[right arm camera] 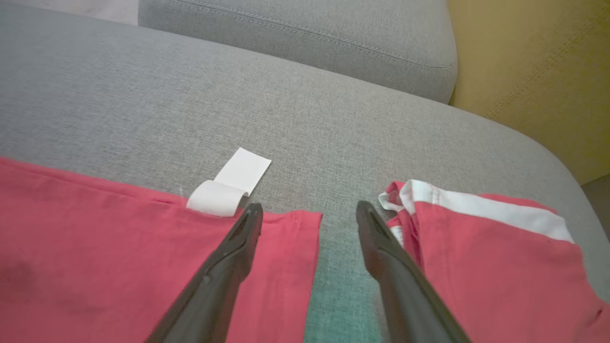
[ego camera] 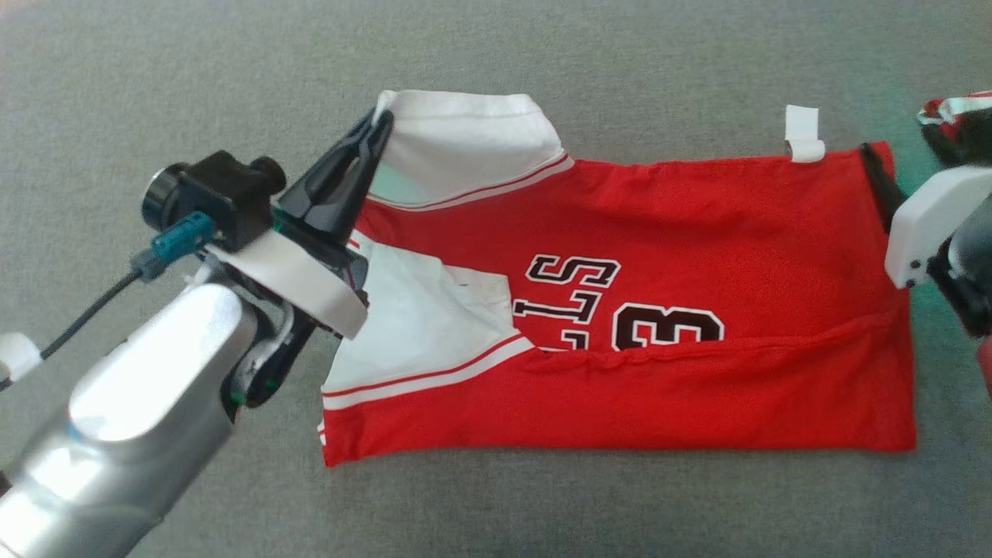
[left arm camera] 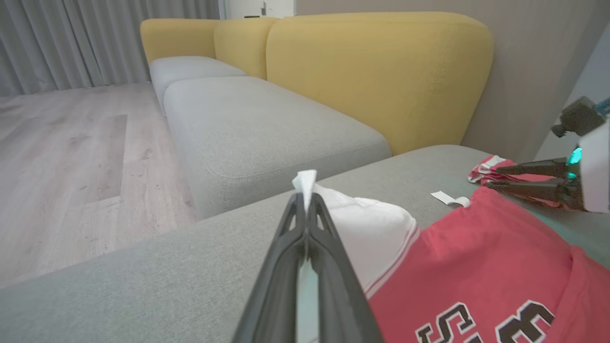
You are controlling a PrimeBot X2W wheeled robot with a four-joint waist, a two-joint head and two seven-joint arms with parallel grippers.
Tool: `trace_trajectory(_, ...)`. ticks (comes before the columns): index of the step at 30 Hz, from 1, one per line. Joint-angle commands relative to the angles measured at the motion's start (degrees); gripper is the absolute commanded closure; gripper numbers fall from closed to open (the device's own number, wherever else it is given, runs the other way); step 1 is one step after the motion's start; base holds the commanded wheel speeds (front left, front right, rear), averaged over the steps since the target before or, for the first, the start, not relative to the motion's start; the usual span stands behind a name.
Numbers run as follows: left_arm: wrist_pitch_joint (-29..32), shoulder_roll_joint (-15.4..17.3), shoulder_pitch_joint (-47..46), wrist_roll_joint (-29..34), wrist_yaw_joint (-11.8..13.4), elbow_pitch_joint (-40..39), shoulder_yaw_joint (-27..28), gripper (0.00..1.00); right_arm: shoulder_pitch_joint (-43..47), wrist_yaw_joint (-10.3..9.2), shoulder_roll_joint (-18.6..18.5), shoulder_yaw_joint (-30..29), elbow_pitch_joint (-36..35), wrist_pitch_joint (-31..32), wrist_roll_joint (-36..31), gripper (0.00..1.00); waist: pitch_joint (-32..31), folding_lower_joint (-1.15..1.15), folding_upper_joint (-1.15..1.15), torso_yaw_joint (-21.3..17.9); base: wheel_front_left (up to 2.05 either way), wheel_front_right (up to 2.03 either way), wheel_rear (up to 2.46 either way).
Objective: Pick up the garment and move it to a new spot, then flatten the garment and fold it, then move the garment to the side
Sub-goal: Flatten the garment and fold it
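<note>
Jersey point(ego camera: 659, 256), white sleeve point(ego camera: 465, 139) pinched in left gripper point(ego camera: 377, 128), right gripper point(right arm camera: 310, 212) agape at hem point(right arm camera: 305, 243)

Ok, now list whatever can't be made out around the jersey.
Jersey lettering: head view, partly covered by a red fold.
Second red garment: head view, cut by the right edge.
Sleeve inside left gripper: left wrist view, hidden between shut fingers.

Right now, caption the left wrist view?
Left gripper shut on red jersey's white sleeve; right gripper open opposite.
</note>
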Motion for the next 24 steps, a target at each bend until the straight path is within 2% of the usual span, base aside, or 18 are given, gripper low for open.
trace_trajectory(1,0.34,2.33,-1.79,0.68,0.57,-1.87,2.0,1.0,-1.63,-0.05,-1.52,0.85,-0.86,0.01,0.25,0.0,0.58,0.0,0.0,0.43,0.0,0.0,0.0)
trace_trajectory(9,1.94,2.13,-3.33,1.57,1.06,-5.03,1.22,1.0,-7.58,-0.05,-2.38,4.22,9.46,0.96,0.08,0.0,3.37,0.0,0.0,1.92,0.0,0.0,0.0)
trace_trajectory(15,2.34,1.74,-4.94,2.08,0.97,-5.13,1.06,1.0,-9.9,-0.05,-2.24,7.75,13.99,1.57,1.5,0.0,4.66,0.0,0.0,2.27,0.0,0.0,0.0)
trace_trajectory(16,2.41,1.82,-5.36,2.11,0.91,-4.86,1.16,1.0,-10.56,-0.05,-2.17,9.24,14.84,1.97,2.63,0.7,4.96,0.0,0.0,2.19,0.0,0.0,0.0)
trace_trajectory(17,2.47,1.88,-5.55,2.13,0.95,-4.64,1.22,1.0,-10.9,-0.05,-2.23,10.1,15.01,1.9,3.11,1.0,5.06,0.0,0.0,2.13,0.0,0.0,0.0)
trace_trajectory(24,2.18,2.58,-6.62,1.73,1.72,-1.49,2.61,1.0,-14.57,-0.05,-2.32,11.43,15.56,-2.66,6.78,1.0,4.52,0.0,0.0,0.81,0.0,0.0,0.0)
